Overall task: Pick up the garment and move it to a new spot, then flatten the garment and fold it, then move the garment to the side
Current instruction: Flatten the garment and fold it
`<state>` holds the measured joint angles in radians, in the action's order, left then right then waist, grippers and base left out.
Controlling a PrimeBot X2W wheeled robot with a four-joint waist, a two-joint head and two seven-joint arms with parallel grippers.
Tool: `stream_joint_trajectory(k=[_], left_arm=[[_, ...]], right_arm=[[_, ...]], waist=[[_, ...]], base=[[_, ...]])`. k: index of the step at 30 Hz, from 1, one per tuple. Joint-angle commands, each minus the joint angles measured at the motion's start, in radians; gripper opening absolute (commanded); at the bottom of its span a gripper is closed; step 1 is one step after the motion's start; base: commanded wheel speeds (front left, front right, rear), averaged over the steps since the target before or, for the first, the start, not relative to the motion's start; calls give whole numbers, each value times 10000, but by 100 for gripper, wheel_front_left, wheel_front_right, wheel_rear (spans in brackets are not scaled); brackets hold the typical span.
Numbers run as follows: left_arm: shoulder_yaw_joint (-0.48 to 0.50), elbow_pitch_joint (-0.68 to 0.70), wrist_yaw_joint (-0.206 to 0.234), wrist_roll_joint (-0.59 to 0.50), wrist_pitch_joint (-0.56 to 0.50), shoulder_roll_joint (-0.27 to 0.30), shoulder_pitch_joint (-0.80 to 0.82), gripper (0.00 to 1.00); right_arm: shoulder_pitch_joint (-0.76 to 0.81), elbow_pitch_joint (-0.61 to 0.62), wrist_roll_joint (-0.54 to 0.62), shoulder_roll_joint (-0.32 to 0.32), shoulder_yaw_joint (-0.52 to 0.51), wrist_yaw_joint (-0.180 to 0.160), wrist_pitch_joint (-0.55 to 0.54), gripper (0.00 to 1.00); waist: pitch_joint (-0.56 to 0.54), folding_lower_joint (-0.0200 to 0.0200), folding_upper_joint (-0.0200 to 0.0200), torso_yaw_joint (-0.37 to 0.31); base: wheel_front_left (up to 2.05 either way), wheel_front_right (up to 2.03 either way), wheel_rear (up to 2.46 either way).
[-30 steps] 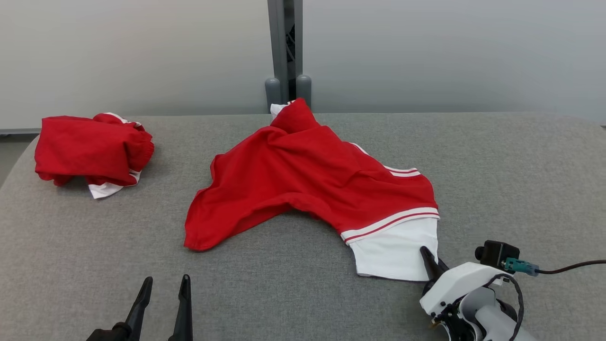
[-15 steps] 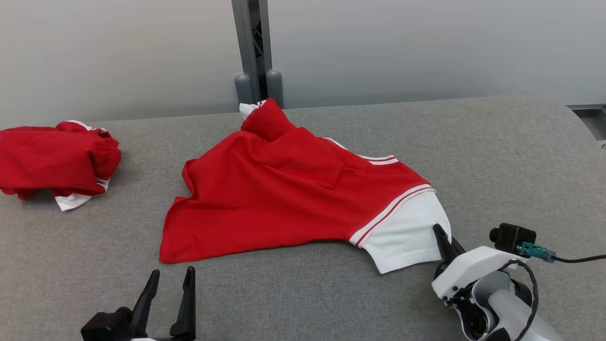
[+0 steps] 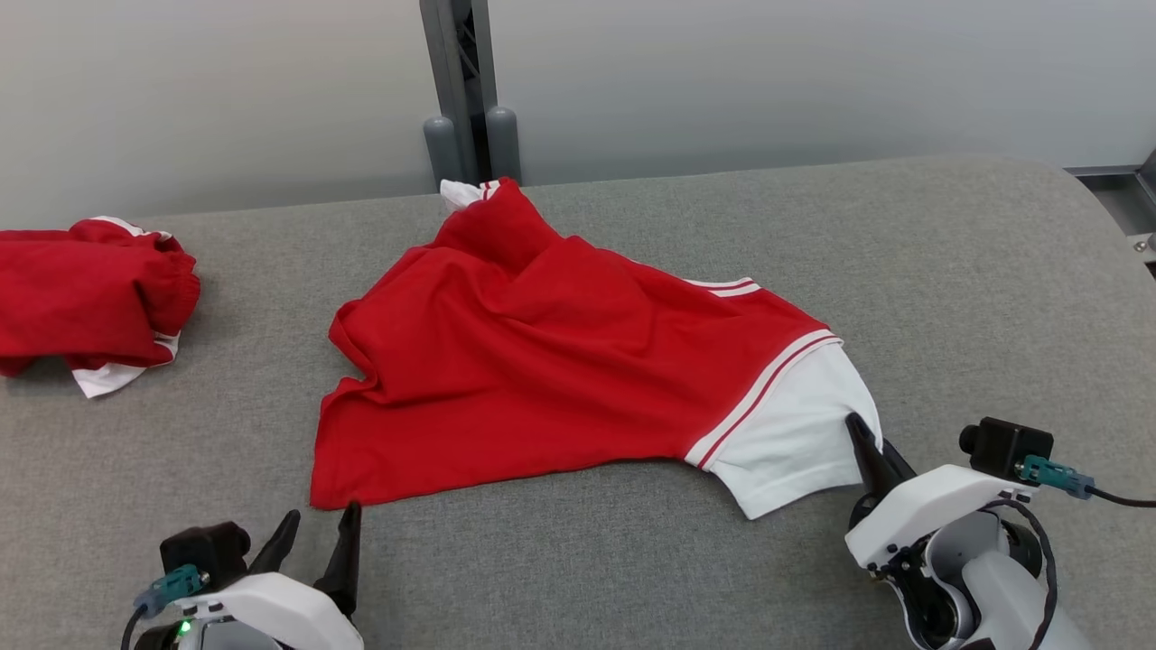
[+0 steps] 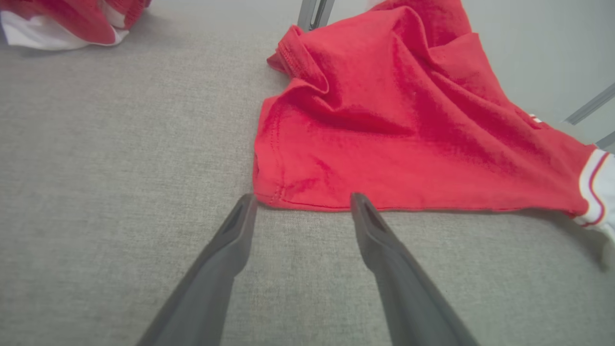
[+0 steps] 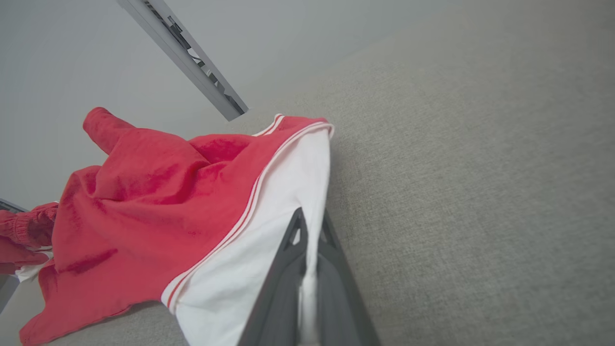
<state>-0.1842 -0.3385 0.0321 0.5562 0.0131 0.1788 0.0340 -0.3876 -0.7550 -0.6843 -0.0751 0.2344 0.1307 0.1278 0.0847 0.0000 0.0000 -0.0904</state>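
The garment [image 3: 560, 361] — red, with a white stripe-edged panel at one end — is lying rumpled in the middle of the grey padded table [image 3: 948, 271]. The right gripper [image 3: 858, 424] is pinching the white panel's edge at the garment's near right end, fingers clamped together with cloth running between them. The left gripper [image 3: 321, 515] is hovering with fingers spread wide just before the garment's near left corner, tips right at the hem — gripping nothing. A red bundle [image 3: 90, 298] is sitting well apart at the far left.

Bunched red clothing [image 3: 86, 289] (white trim) lies far left; grey post [image 3: 461, 90] stands behind.
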Motion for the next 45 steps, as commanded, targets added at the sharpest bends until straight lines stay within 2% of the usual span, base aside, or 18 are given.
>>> stream_joint_trajectory(k=[1, 9, 13, 18, 19, 20, 24, 25, 29, 34, 45], left_arm=[[10, -188, 17, 42, -113, 81, 339, 100], [-31, -1441, 148, 61, -849, 240, 1527, 100], [-119, -1766, 217, 24, -1088, 242, 1902, 100], [-215, -2004, 117, 147, -1383, 215, 2125, 100], [-234, -2059, 75, 171, -1441, 223, 2160, 84], [-268, -2128, 34, 201, -1505, 224, 2199, 48], [-498, -2313, -100, 291, -2033, 155, 2191, 4], [-553, -2338, -158, 313, -2204, 157, 2168, 0], [-655, -2176, -304, 445, -2424, 65, 2123, 0], [-506, -1760, -351, 637, -2137, 28, 2124, 0], [507, 537, -679, 1686, -1223, 32, 1802, 0]], right_arm=[[209, 302, 194, -15, -198, 1, -169, 0], [1201, 2654, 1263, 206, -1351, 1, -1362, 0], [1667, 3644, 1046, 215, -1427, 1, -1786, 0], [1975, 4191, 935, 216, -1428, 1, -1980, 0], [2022, 4274, 936, 216, -1433, 1, -1988, 0], [2066, 4352, 920, 217, -1440, 1, -2030, 0], [2171, 4523, 844, 217, -1472, 1, -2096, 0], [2191, 4551, 826, 217, -1477, 1, -2106, 0], [2249, 4617, 781, 217, -1489, 1, -2124, 0], [2185, 4567, 649, 216, -1516, 1, -2040, 0], [1835, 4903, 170, 215, -1687, 1, -2034, 0]], waist=[[113, 0, 0, -12], [733, 0, 0, -21], [971, 0, 0, -33], [1082, 0, 0, -60], [1094, 0, 0, -67], [1099, 0, 0, -73], [1088, 0, 0, -86], [1080, 0, 0, -85], [1045, 0, 0, -58], [979, 0, 0, -18], [481, 0, 0, 160]], base=[[0, 0, 0], [0, 0, 0], [0, 0, 0], [0, 0, 0], [0, 0, 0], [0, 0, 0], [0, 0, 0], [0, 0, 0], [0, 0, 0], [0, 0, 0], [0, 0, 0]])
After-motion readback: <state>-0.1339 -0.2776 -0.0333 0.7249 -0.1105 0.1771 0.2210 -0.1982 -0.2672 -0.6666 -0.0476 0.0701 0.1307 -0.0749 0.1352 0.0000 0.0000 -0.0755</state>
